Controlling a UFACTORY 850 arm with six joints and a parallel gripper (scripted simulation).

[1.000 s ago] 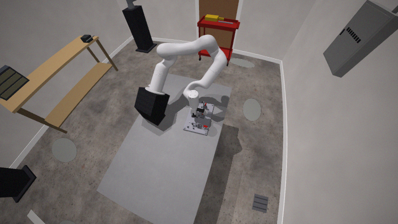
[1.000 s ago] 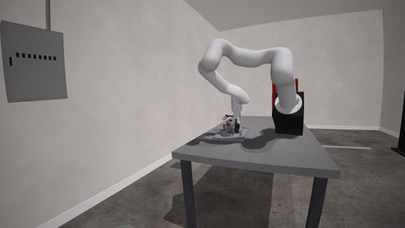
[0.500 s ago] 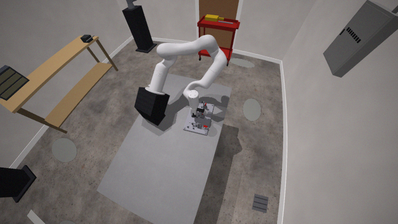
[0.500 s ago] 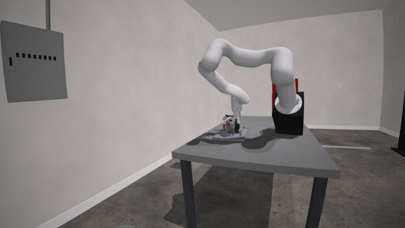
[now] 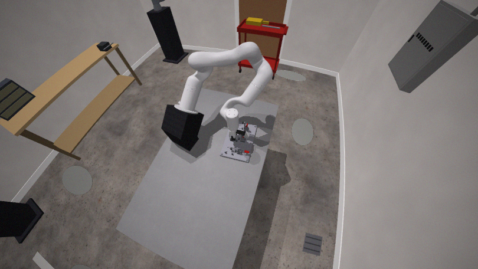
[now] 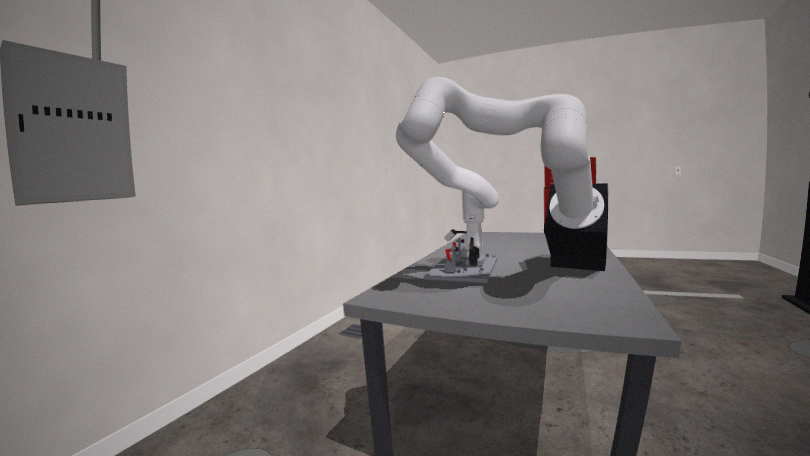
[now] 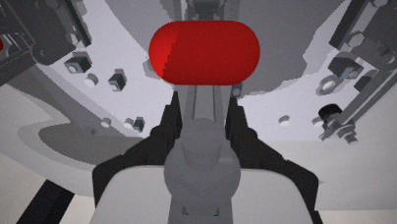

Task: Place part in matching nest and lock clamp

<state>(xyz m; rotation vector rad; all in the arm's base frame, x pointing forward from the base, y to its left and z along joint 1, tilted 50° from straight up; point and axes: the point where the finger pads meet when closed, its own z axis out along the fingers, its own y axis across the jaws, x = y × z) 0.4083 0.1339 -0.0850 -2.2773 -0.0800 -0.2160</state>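
Observation:
My gripper [image 5: 233, 138] [image 6: 473, 259] [image 7: 203, 102] points down at the middle of the fixture plate [image 5: 223, 154] [image 6: 436, 274] [image 7: 265, 112]. Its black fingers are partly closed on the grey part [image 7: 189, 104], which shows as a narrow grey face between them; its underside and rest pads are hidden. The middle clamp's red handle [image 7: 203, 53] lies across the upper middle of the wrist view. A grey rounded clamp piece [image 7: 201, 157] stands close to the camera, in front of the fingers. I cannot tell whether the part touches pads or blocks.
Another clamp [image 7: 46, 29] stands at the wrist view's left edge, and one more [image 7: 370, 74] at its right. Small blocks [image 7: 117, 81] and round pads stand on the plate. A red handle [image 5: 246, 151] lies low at the near nest. The black robot base [image 5: 182, 127] stands on the table.

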